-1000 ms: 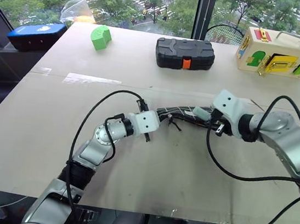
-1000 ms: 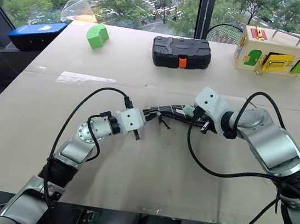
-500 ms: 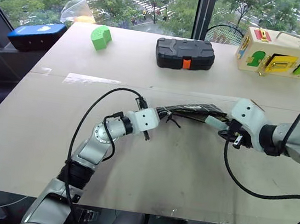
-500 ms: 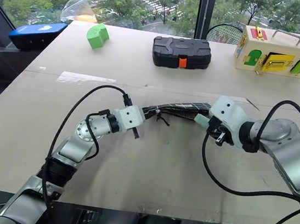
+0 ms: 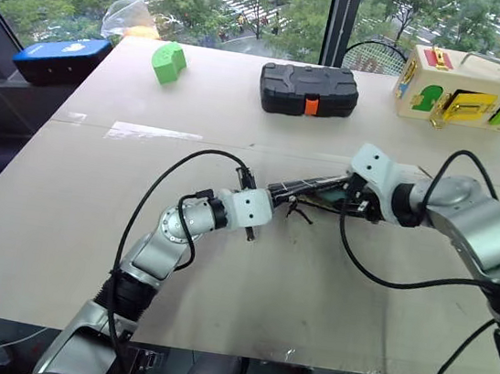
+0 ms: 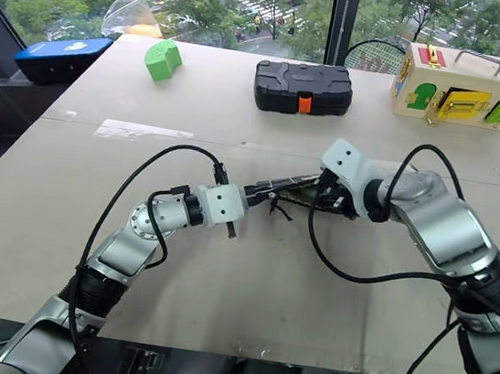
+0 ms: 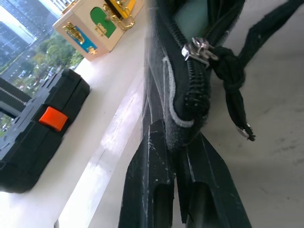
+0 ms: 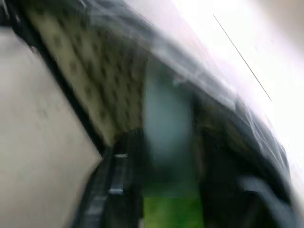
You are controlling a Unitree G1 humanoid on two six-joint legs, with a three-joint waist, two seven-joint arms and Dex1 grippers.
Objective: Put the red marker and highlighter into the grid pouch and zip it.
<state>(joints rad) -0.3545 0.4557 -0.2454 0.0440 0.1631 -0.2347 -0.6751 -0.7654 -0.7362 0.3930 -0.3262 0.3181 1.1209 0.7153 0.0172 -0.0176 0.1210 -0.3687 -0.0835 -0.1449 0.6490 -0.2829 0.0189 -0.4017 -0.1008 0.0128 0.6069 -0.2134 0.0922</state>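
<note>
Head views: grid pouch (image 5: 310, 189) is lying mid-counter (image 5: 246, 288), its left end pinched in the left pincer (image 5: 266, 189). Right pincer (image 5: 348, 196) is sitting at the pouch's other end; can't tell its opening from here. Black case (image 5: 308, 90), green block (image 5: 167, 62) & wooden toy box (image 5: 466, 88) are lining the far edge, well apart; near half of counter is lying bare.

L wrist: fingers (image 7: 151, 167) are clamping shut on pouch fabric; zipper pull (image 7: 200, 49) w/ cord is hanging just beside, mouth gaping.

R wrist: highlighter (image 8: 168, 142) is sitting inside the pouch mouth, between the pincer's parted fingers; blurred.
</note>
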